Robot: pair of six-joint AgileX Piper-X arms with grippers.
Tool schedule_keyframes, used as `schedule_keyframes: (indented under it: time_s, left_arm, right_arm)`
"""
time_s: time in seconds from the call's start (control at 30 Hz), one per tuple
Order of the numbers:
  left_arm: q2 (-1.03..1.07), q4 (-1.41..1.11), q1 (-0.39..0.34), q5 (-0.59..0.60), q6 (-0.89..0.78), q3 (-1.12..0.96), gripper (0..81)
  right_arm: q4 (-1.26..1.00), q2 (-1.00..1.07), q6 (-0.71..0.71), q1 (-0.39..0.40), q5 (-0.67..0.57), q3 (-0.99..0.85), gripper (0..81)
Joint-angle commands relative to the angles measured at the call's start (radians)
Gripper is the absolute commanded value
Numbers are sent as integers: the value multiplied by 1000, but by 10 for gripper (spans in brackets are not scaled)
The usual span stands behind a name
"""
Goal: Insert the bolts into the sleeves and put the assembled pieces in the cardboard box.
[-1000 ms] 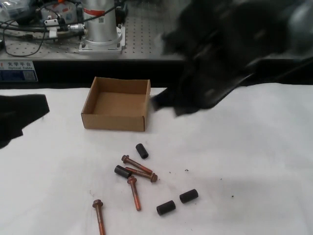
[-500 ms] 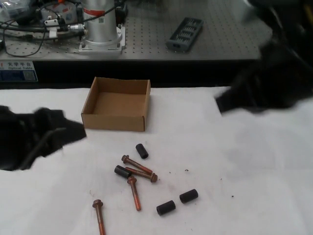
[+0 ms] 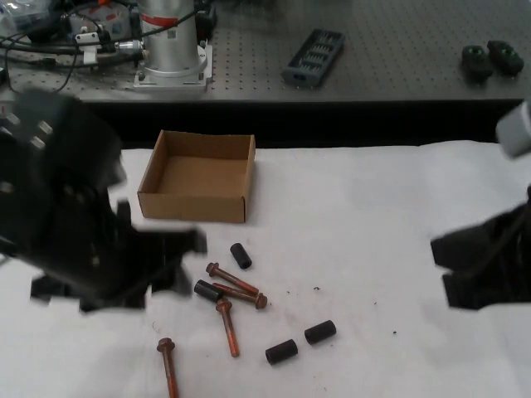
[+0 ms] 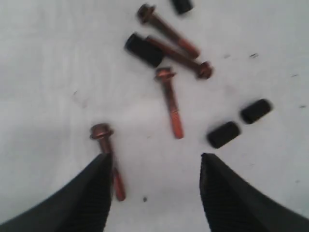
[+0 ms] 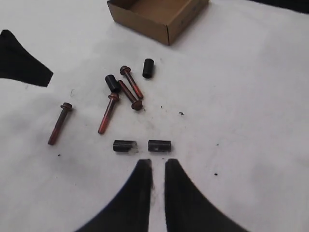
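Note:
Several copper bolts, such as one [image 3: 226, 326] and one [image 4: 170, 101], lie scattered on the white cloth with several black sleeves [image 3: 281, 351] [image 4: 223, 134] [image 5: 160, 145]. The open cardboard box [image 3: 199, 178] [image 5: 159, 14] stands behind them with nothing inside. My left gripper [image 4: 154, 164] hovers open over the near end of the pile, one finger covering part of a bolt [image 4: 107, 153]. In the high view the left arm [image 3: 83, 232] sits just left of the bolts. My right gripper [image 5: 157, 164] is shut on nothing, high above the cloth, well to the right of the sleeves.
The right arm [image 3: 485, 265] hangs over the cloth's right side. Behind the cloth is a perforated metal bench [image 3: 373, 66] with a silver column [image 3: 170, 41], cables and a grey rack [image 3: 314, 56]. Open cloth lies between the pile and the right arm.
The left arm has swung in from the left edge to beside the bolts. The right arm has moved from over the box area across to the right and down toward the front.

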Motion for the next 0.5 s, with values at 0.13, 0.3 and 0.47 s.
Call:
schedule_keyframes:
  time_s: [0.13, 0.3, 0.47]
  left_arm:
    - [107, 106, -9, -83, -41, -11, 404]
    - [141, 70, -9, -86, -130, -11, 404]
    - [148, -4, -10, -86, -172, -11, 404]
  right_arm:
    - [-40, -10, 65, 1, -27, 66, 83]
    - [-57, -10, 86, 1, -75, 82, 83]
    - [-107, -10, 86, 1, -75, 91, 83]
